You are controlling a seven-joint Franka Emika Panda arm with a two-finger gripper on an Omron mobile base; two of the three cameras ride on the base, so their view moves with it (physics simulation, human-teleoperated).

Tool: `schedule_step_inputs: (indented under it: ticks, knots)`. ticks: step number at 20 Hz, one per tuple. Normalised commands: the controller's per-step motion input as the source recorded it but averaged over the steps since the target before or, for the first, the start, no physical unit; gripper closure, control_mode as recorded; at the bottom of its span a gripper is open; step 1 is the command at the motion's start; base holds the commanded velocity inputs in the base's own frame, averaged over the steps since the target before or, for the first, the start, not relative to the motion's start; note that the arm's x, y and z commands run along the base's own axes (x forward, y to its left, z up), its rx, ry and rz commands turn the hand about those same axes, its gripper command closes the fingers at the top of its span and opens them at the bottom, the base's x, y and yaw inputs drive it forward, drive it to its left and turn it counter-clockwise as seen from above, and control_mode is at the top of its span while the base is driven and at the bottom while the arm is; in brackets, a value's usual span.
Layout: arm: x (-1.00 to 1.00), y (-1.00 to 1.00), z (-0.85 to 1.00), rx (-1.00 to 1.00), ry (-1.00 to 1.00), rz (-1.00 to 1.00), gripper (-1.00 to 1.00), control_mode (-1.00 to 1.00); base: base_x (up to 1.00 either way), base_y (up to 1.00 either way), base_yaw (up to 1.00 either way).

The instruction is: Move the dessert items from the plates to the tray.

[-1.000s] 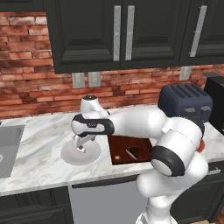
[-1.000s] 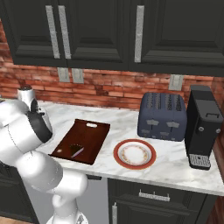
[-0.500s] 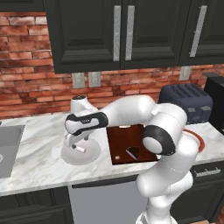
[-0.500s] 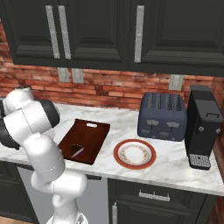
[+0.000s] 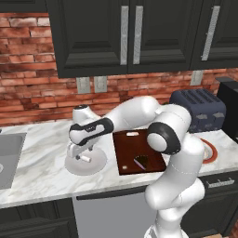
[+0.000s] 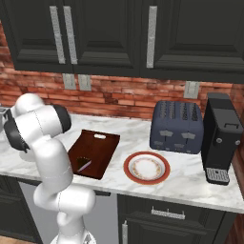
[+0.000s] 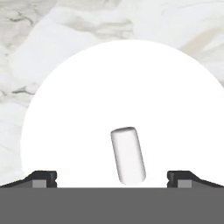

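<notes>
My end effector [image 7: 112, 177] hangs released; the marshmallow [image 7: 127, 155] between its tips looks light, squashy, roll-prone, so I'd pinch its sides.

1. The tool [image 7: 112, 177] hangs over the grey plate [image 5: 86, 163], jaws wide; the marshmallow [image 7: 127, 155] lies between the fingertips with a gap on each side.
2. The plate around the marshmallow is bare.
3. Open desk [image 5: 42, 174] lies left of the plate.
4. The tray [image 5: 137, 151] sits just right of the plate, with the brown chunk [image 5: 141, 161] near its front edge.
5. The toaster [image 6: 177, 126] and coffee machine [image 6: 222, 137] block the far right.
</notes>
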Motion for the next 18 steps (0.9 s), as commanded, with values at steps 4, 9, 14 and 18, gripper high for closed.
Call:
schedule_step_inputs:
  ticks: [4, 9, 14, 18]
  knots:
    - [0.17, 0.0, -0.21, 0.0, 0.0, 0.0, -1.0, -1.0, 0.0, 0.0, 0.0]
    - [0.14, 0.0, -0.27, 0.0, 0.0, 0.0, -1.0, -1.0, 0.0, 0.0, 0.0]
    - [0.05, 0.0, -0.2, 0.0, 0.0, 0.0, -1.0, -1.0, 0.0, 0.0, 0.0]
    - [0.03, 0.0, -0.21, 0.0, 0.0, 0.0, -1.0, -1.0, 0.0, 0.0, 0.0]
